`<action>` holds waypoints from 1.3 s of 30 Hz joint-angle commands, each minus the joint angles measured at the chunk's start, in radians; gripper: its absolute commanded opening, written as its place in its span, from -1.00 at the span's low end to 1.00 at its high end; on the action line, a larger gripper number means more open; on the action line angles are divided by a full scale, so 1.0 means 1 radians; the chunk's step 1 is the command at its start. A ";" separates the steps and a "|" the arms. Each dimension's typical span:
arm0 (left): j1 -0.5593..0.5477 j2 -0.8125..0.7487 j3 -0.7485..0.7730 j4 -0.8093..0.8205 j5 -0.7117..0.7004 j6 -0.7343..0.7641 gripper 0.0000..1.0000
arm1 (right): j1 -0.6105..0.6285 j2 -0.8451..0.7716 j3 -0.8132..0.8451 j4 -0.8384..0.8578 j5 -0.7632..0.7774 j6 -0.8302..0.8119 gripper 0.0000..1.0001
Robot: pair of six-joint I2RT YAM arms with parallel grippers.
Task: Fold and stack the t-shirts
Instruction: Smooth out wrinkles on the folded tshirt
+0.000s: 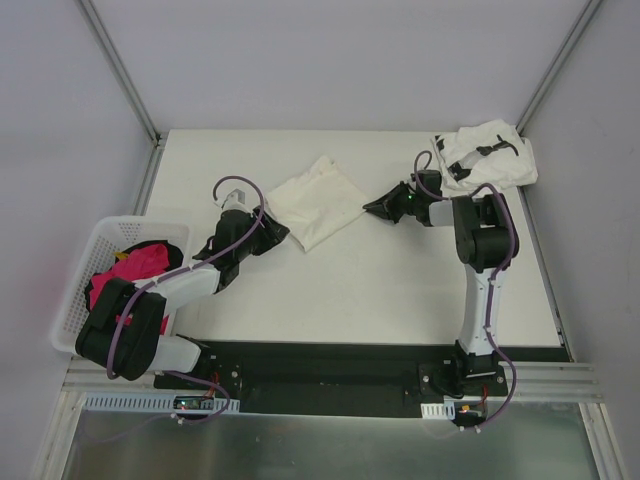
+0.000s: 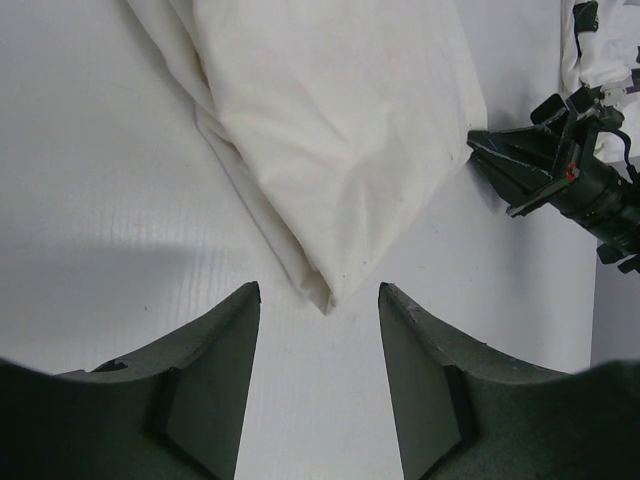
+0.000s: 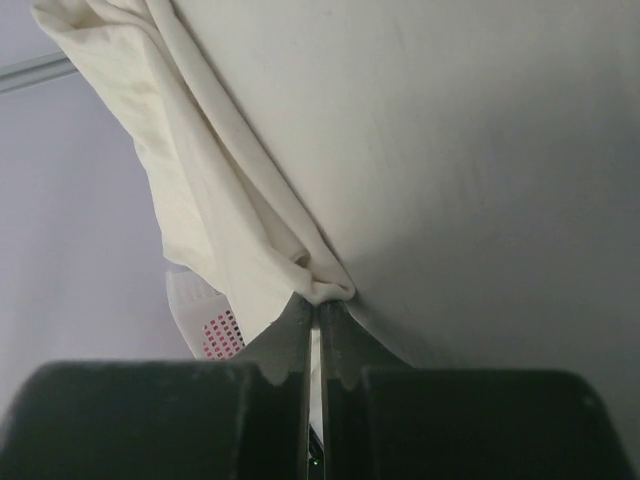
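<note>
My right gripper [image 3: 318, 315] is pinching a corner of the cream t-shirt [image 1: 318, 200], fingers pressed tight together. My left gripper [image 2: 318, 292] is hovering spread at the opposite corner, not touching.

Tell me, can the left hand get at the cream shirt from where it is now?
Probably yes. The left hand is open and points straight at the near corner of the cream shirt, with only bare table between them.

White worktop [image 1: 380, 290], evenly lit, enclosed by pale grey walls [image 1: 330, 60] on three sides. Aluminium struts [image 1: 120, 70] at both far corners. Black plate [image 1: 330, 355] and metal rail [image 1: 560, 380] along near edge.
</note>
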 commanded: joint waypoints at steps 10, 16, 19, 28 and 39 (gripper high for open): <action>0.009 0.030 0.034 0.039 0.031 0.001 0.00 | 0.076 0.037 0.018 0.017 0.036 0.026 -0.99; 0.009 0.016 0.028 0.028 0.027 0.012 0.00 | 0.002 -0.008 -0.017 0.031 0.051 0.026 -0.99; 0.009 0.000 0.037 0.005 0.014 0.027 -0.01 | -0.024 -0.037 -0.041 0.040 0.068 0.026 -0.99; 0.028 0.045 0.134 -0.012 -0.015 0.120 0.03 | -0.133 -0.069 -0.035 0.009 0.111 -0.023 -0.99; 0.103 0.447 0.569 -0.033 0.255 0.116 0.00 | -0.197 -0.097 -0.009 -0.087 0.097 -0.114 -0.68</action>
